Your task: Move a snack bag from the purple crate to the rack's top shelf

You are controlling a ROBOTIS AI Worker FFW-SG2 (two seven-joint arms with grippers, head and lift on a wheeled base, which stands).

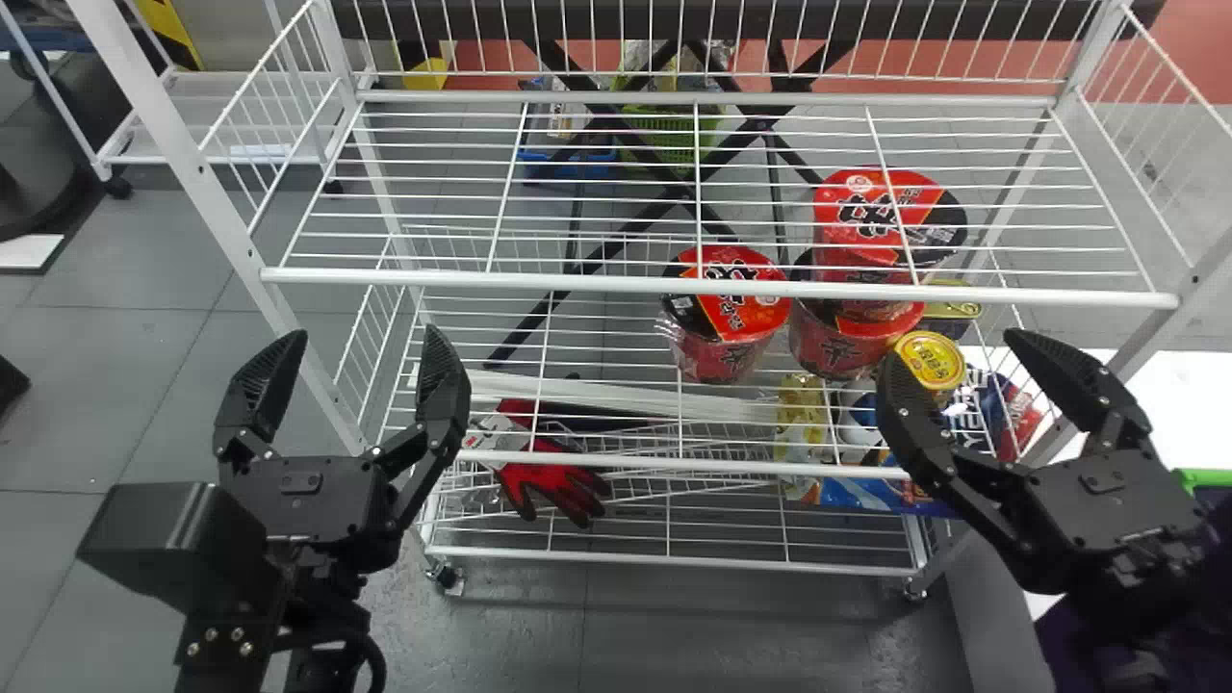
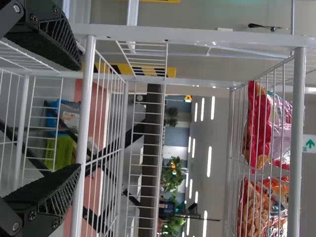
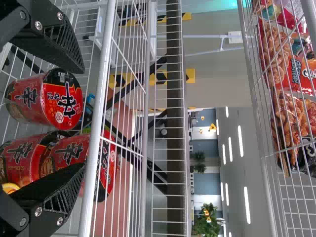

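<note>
I believe I am in a lab or a workshop hall, arranged a little like a shop. Before me, a white wire rack (image 1: 712, 287) carries cup noodles (image 1: 727, 358), snack bags (image 2: 259, 123) and red work gloves (image 1: 551, 476), like goods. Yet the grey floor tiles (image 1: 125, 404), yellow-and-black stripes (image 3: 191, 75), long ceiling lights (image 3: 247, 202) and green arrow sign (image 2: 309, 143) do not look like a home.

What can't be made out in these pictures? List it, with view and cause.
- Head view: whether the purple patch is the crate; the right arm covers part, the bottom edge cuts off more.
- Head view: how far the blue packet runs, hidden behind the right fingers.
- Left wrist view: the snack bags' full fronts, crossed by wires of the rack.
- Right wrist view: the bags' outer parts, cut off by the picture's edge.
</note>
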